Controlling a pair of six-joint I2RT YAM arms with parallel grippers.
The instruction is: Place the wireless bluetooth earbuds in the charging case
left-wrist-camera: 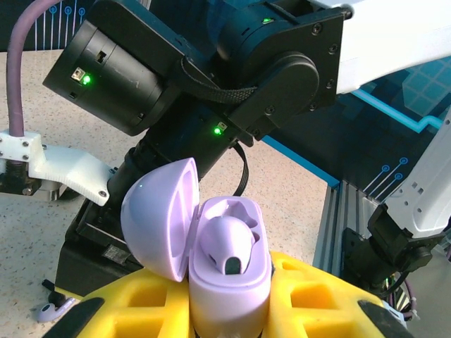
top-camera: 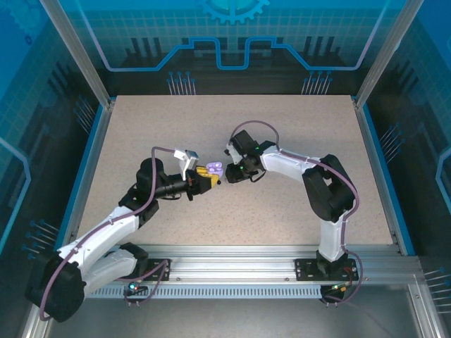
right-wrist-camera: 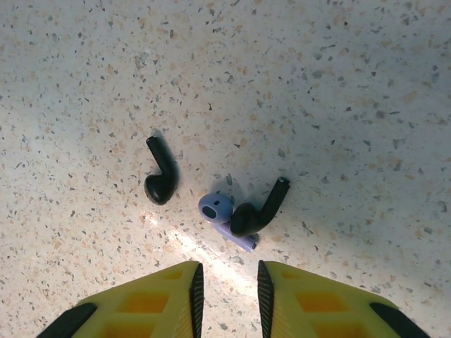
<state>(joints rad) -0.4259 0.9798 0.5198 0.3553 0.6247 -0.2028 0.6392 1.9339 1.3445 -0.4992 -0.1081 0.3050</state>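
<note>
Jaws of the left gripper (left-wrist-camera: 229, 324) are closed on the lavender charging case (left-wrist-camera: 232, 292), with the yellow fingers (left-wrist-camera: 134, 310) pressing the case body from both sides. In the overhead view the case is held above the speckled tabletop (right-wrist-camera: 338, 84), close to the table's centre and slightly toward 9 o'clock. In the left wrist view its lid (left-wrist-camera: 158, 218) stands swung open toward 9 o'clock. A seated lavender earbud (left-wrist-camera: 229, 246) rests inside the case body.

Overhead, the right gripper (right-wrist-camera: 227, 282) is just at 3 o'clock of the case, nearly meeting it. It points down at the table. Its jaws are slightly parted, with a narrow gap and nothing between them.

In the right wrist view, three more earbuds lie on the tabletop beyond the fingertips. The first black earbud (right-wrist-camera: 161, 176) lies alone at 11 o'clock, stem pointing away. At 12 o'clock, nearer the fingertips, the second black earbud (right-wrist-camera: 257, 211) lies across the loose lavender earbud (right-wrist-camera: 217, 208) and touches it, with its stem angled toward 1 o'clock. The two black earbuds are near each other but apart.
</note>
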